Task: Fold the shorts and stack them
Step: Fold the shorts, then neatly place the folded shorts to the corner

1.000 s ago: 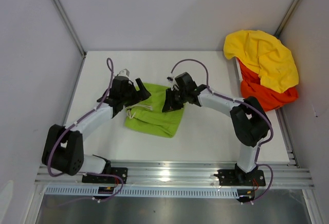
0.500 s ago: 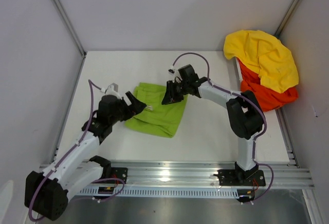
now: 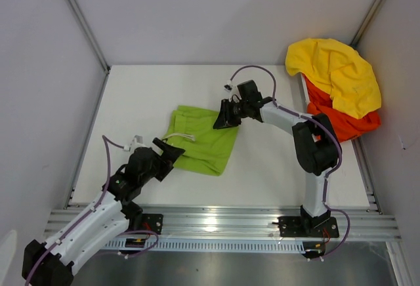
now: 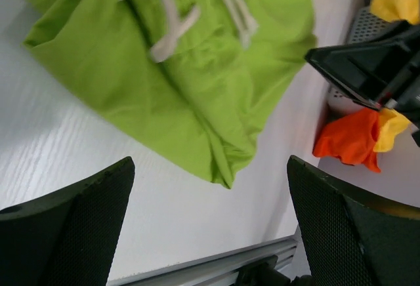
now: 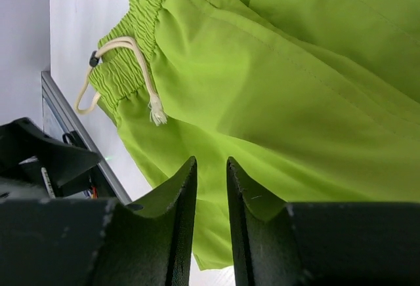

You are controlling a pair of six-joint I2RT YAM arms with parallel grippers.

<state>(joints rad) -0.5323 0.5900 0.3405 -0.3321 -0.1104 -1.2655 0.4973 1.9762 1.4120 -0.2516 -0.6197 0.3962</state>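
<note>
Slowness suits this fold: my right gripper point(image 3: 222, 122) sits narrowed at the lime-green shorts' point(image 3: 203, 143) far corner, grip impossible to tell, while my left gripper point(image 3: 174, 149) gapes empty nearby.

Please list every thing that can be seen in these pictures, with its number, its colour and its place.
lime-green soft cloth shorts: one, lime green, lying flat in the middle of the table
white drawstring cord: one, white, at the waist of the shorts
yellow soft cloth: one, yellow, heaped at the far right corner
orange-red soft cloth: one, orange-red, under the yellow cloth
white flat table: one, white
silver metal rail: one, silver, along the near edge
left end effector: one, black, open, near left of the shorts
right end effector: one, black, fingers nearly together, at the far right edge of the shorts
</note>
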